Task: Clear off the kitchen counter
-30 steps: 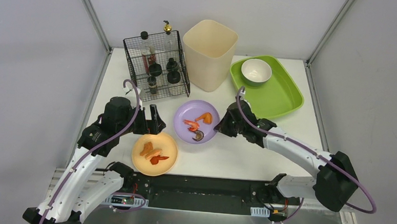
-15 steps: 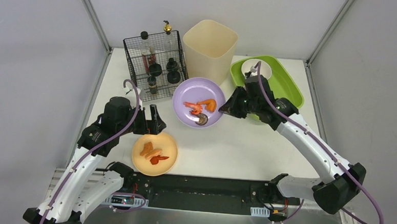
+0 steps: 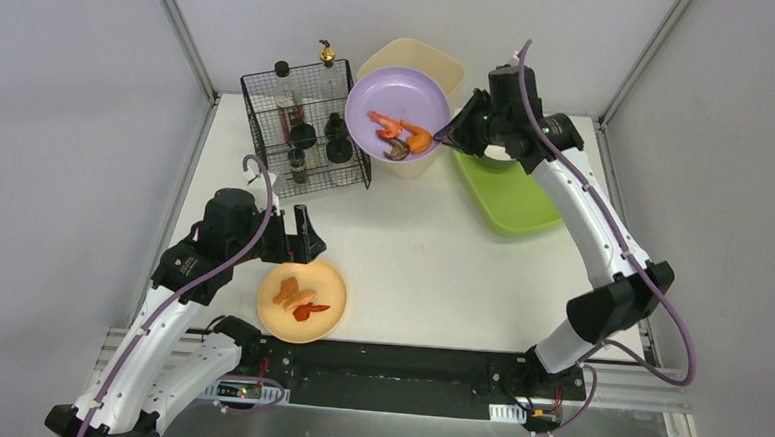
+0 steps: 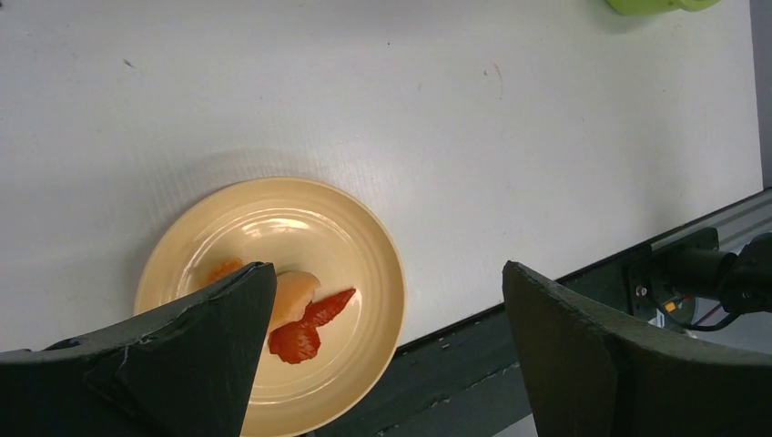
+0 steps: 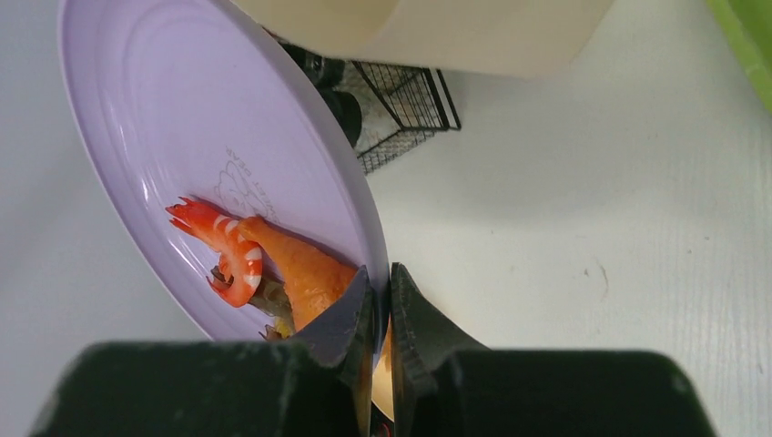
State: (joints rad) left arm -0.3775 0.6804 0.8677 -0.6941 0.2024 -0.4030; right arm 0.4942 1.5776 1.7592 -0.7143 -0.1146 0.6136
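My right gripper is shut on the rim of a purple plate and holds it tilted in the air over the cream bin at the back. The plate carries a shrimp, an orange piece and dark scraps. My left gripper is open and empty above the white kitchen counter, just behind a yellow plate with orange and red food pieces. In the left wrist view the yellow plate lies between and under the fingers.
A black wire rack with bottles stands at the back left beside the bin. A green tray lies at the back right, partly hidden by my right arm. Metal frame posts stand at the counter's back corners.
My right gripper has lifted the purple plate off the counter, carried it back and up over the cream bin, and tilted it. The left arm has not moved.
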